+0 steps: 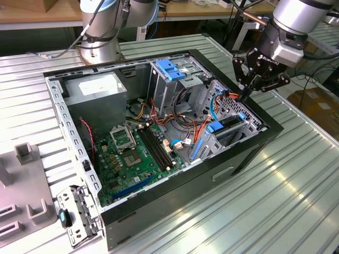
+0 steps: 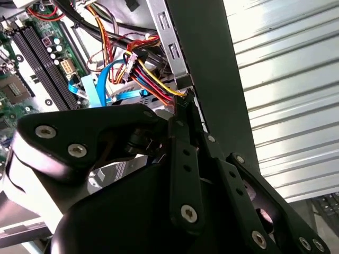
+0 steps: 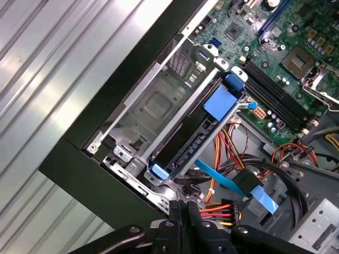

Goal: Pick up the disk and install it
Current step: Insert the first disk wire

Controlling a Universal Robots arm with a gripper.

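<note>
1. While the open computer case (image 1: 175, 211) lies on its side on the ribbed metal table (image 1: 296, 201), we see the gripper (image 1: 244, 95) poised over the case's edge at the exterior view's right, above the grey drive cage (image 1: 233, 124).
2. We find its black fingers (image 3: 183, 222) drawn together with something thin between them, their tips down by the bundle of red, yellow and orange cables (image 2: 151, 79) just inside the case wall.
3. We see the disk (image 3: 185, 145) already seated in the cage: a black slab edged with blue, its blue end tab (image 3: 159, 170) toward the case wall and a larger blue latch (image 3: 221, 101) at its other end, toward the motherboard (image 3: 286, 47).
4. We note that the disk lies near the gripper but apart from it.
5. We also spot a flat blue cable (image 3: 233, 182) crossing between the disk and the fingers.
</note>
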